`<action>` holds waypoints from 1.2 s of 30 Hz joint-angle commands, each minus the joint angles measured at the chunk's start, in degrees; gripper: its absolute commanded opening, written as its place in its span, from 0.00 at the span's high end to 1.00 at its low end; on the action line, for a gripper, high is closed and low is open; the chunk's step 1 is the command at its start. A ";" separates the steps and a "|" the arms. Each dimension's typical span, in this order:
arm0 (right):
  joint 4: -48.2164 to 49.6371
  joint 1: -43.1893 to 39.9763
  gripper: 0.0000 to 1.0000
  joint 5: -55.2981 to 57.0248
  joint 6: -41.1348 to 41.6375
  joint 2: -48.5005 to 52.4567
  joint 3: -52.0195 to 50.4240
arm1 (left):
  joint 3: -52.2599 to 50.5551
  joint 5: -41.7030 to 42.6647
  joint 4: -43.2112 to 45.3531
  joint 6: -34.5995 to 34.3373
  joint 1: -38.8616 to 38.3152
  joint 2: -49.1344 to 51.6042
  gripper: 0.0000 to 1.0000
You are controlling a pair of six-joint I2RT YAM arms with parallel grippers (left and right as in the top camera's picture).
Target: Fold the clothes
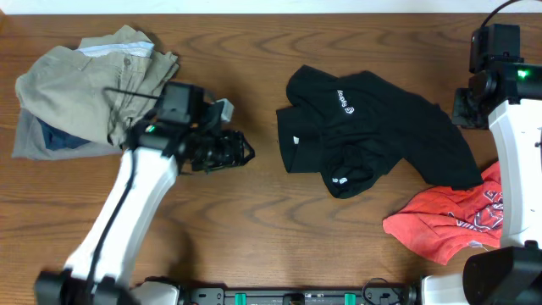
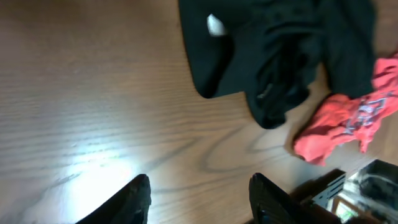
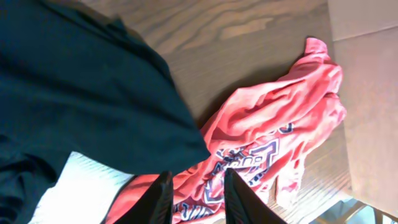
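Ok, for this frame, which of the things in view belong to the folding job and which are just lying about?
Part of the job:
black collared shirt, crumpled mid-table
red printed tee, beside it
khaki garment, heaped on the left
blue garment, showing under the khaki

Not part of it:
wooden table
black rail along the near edge

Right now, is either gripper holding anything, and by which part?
Nothing is held. The left gripper is open over bare table. The right gripper is open too, with the red tee lying beyond its fingers, ungripped.
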 commanded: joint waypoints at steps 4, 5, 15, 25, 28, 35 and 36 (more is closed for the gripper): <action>-0.09 -0.22 0.71 0.07 1.57 -0.39 0.81 | 0.28 1.68 6.23 0.13 -5.88 10.73 0.34; -0.11 -0.22 0.70 -0.76 1.55 -0.39 0.81 | 0.28 2.10 7.78 0.11 -7.02 12.15 0.32; -0.76 -0.22 0.68 -6.10 1.51 -0.39 0.81 | 0.31 -0.11 20.26 0.04 -15.65 22.58 0.30; -1.46 -0.22 0.69 -6.10 1.53 -0.39 0.81 | 0.31 -7.58 23.76 0.09 -16.15 24.70 0.81; -1.60 -0.22 0.69 -6.10 1.53 -0.39 0.81 | 0.31 -6.58 23.78 0.11 -16.52 24.70 0.87; -1.60 -0.22 0.69 -6.10 1.53 -0.39 0.81 | 0.31 -6.82 24.20 0.35 -18.10 24.70 0.46; -1.60 -0.22 0.69 -6.10 1.53 -0.39 0.81 | 0.31 -6.82 24.35 0.35 -18.32 24.70 0.46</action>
